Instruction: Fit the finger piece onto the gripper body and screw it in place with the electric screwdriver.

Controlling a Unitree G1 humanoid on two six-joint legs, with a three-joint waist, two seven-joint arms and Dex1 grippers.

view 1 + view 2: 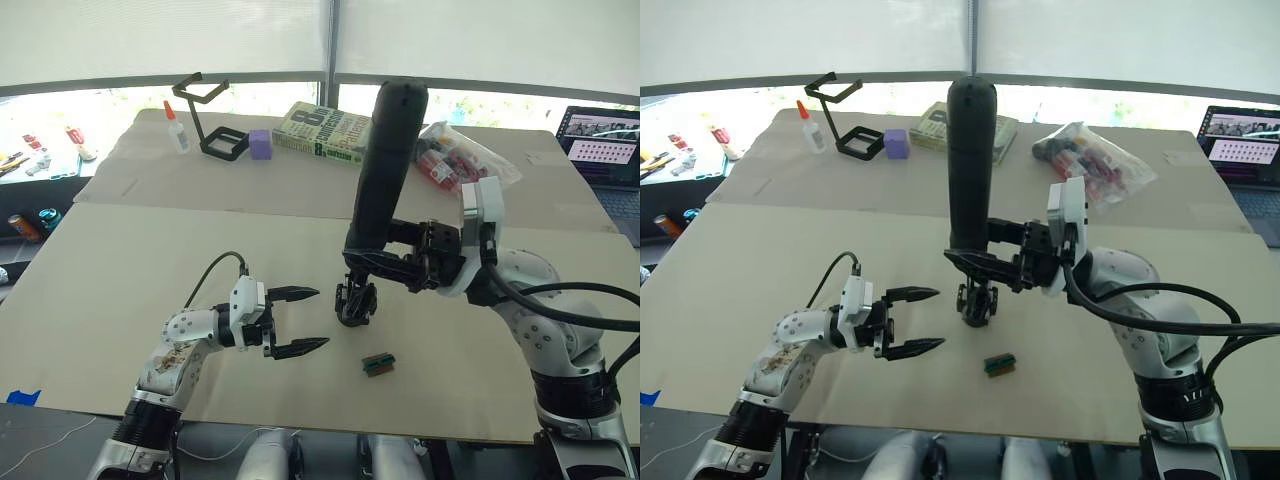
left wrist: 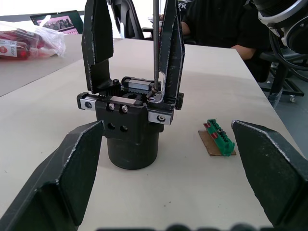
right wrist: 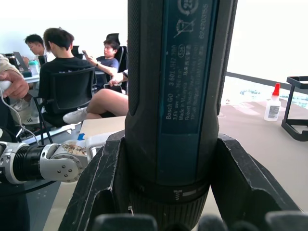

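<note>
Checking in on the thick black cylindrical electric screwdriver point(image 1: 385, 170): standing upright, clamped tight between the black fingers of the right gripper point(image 1: 365, 258), long thin metal bit point(image 2: 155, 43) aimed straight down into the small chunky black gripper body point(image 1: 355, 300) sitting on the beige table point(image 1: 150, 250). Looks like the screwing-down stage.

Small black tapered plastic finger piece point(image 2: 172, 57) already seated upright on the body, just beside the bit, with the bit tip landing right at its base next to a silver bracket. Can't tell whether the tip is actually biting into the screw head or just resting near it.

Left gripper point(image 1: 322, 318) hovering just beside the body, jaws spread wide apart, touching nothing.

Stuff that could go sideways, guessing here:

- Nothing bracing the body. Driver torque plus zero grip could mean the whole assembly spinning or skating across the table.
- Tall tool, gripped low down. A slight lean could mean camming out, chewing up the screw head, or nudging the finger piece off its seat.
- Off-centre downward push could mean tipping the body, maybe toward the small green-brown block point(image 1: 378, 364) lying near it.
- Overdriving into plastic could mean stripped threads.

Would close that left claw on the base first.
</note>
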